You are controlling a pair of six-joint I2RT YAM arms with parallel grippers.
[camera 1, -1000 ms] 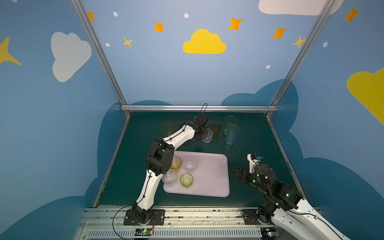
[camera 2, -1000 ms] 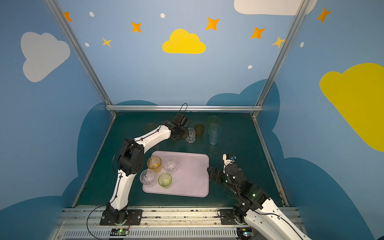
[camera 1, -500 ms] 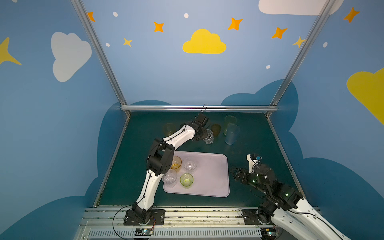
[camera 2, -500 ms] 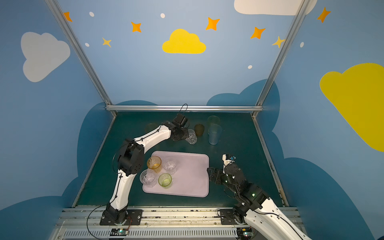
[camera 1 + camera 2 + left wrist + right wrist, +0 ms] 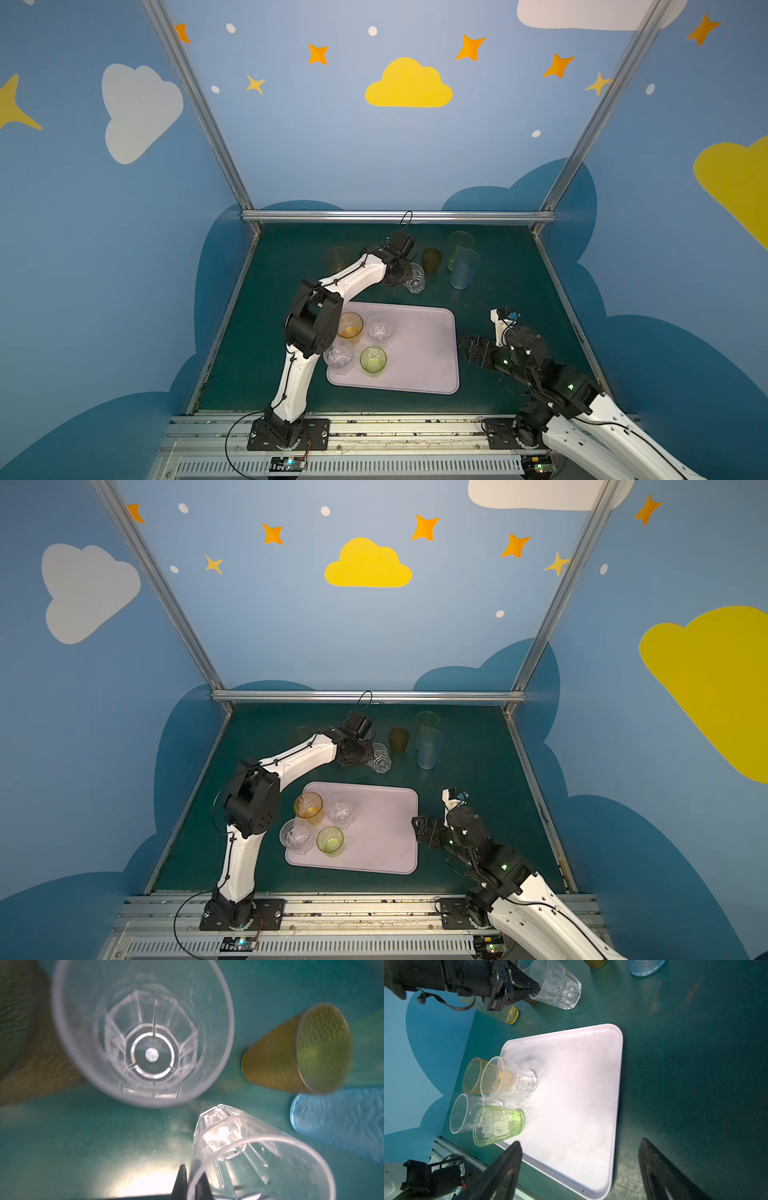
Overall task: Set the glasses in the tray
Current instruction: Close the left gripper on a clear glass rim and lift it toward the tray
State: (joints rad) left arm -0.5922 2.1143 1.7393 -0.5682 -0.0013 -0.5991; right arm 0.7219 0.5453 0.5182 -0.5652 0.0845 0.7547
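Near the far edge of the surface [image 5: 505, 307], the left jaws are pinched on the rim of a clear glass [image 5: 414, 277], one finger [image 5: 182, 1178] outside the wall and one inside. A brown glass [image 5: 431, 259], tall green glass [image 5: 460, 244], blue glass [image 5: 464, 269] and yellow glass [image 5: 337, 258] stand around it. Closer to the near edge lies the tray [image 5: 419, 361], with an orange glass [image 5: 350, 325], a short green glass [image 5: 373, 360] and two more clear glasses [image 5: 380, 330] [image 5: 338, 355] grouped toward the surface's left edge. The right jaws gape wide beside the tray, holding nothing.
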